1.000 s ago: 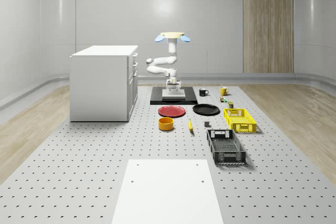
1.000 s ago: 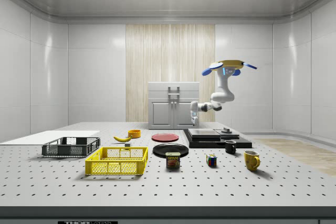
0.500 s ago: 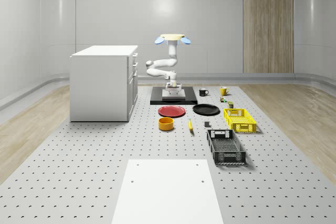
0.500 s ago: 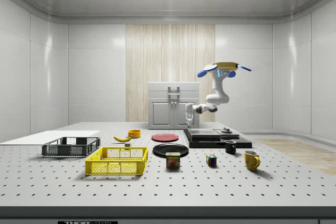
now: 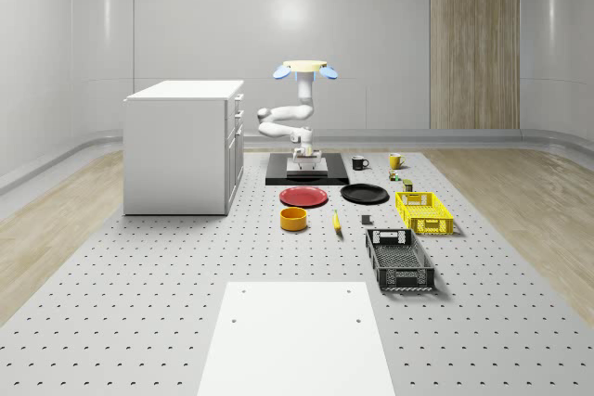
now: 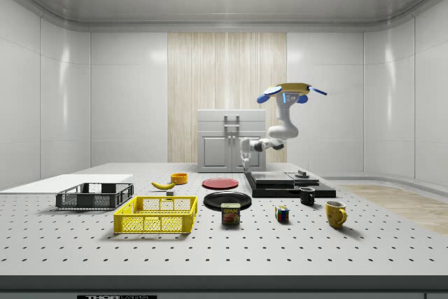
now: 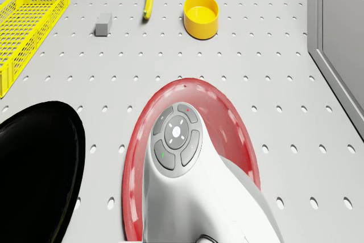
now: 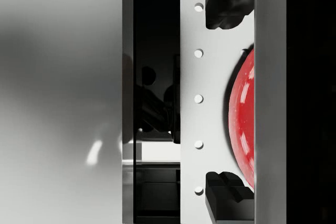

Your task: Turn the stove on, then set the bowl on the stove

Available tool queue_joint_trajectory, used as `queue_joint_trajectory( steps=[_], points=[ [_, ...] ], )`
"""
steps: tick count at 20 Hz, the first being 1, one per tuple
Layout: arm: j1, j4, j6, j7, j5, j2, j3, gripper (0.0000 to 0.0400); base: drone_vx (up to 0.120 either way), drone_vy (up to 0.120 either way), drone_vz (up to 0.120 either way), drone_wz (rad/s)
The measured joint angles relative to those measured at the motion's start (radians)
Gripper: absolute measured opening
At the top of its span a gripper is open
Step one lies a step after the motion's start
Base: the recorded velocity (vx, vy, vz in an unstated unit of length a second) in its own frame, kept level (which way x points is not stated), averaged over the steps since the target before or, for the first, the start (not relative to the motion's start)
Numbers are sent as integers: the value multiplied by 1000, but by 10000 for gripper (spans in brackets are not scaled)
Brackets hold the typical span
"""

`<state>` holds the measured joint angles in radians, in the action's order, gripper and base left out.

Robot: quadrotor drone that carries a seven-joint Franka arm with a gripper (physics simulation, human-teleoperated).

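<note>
Drone (image 6: 285, 92) hovered over stove (image 5: 307, 171), end effector (image 8: 230, 98) fingers spread, empty; switch-on pending, bowl (image 5: 294, 219) untouched

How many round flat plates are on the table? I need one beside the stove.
2: a round red plate in front of the black stove, and a round black plate at its whole-scene right.

In the drone view, the white arm housing (image 7: 199, 197) hides the near part of the round red plate (image 7: 227, 123). The frame edge cuts off the glossy black plate (image 7: 34, 169) and the yellow mesh crate (image 7: 28, 21). The wrist view crops the red plate.
</note>
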<state>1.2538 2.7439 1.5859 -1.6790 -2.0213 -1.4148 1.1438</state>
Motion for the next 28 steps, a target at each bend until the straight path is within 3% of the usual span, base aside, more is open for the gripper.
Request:
queue_joint_trajectory(
  steps=[28],
  points=[
    [5,-1,10,-4,5,-11,2,400,120,0,0,0]
  ],
)
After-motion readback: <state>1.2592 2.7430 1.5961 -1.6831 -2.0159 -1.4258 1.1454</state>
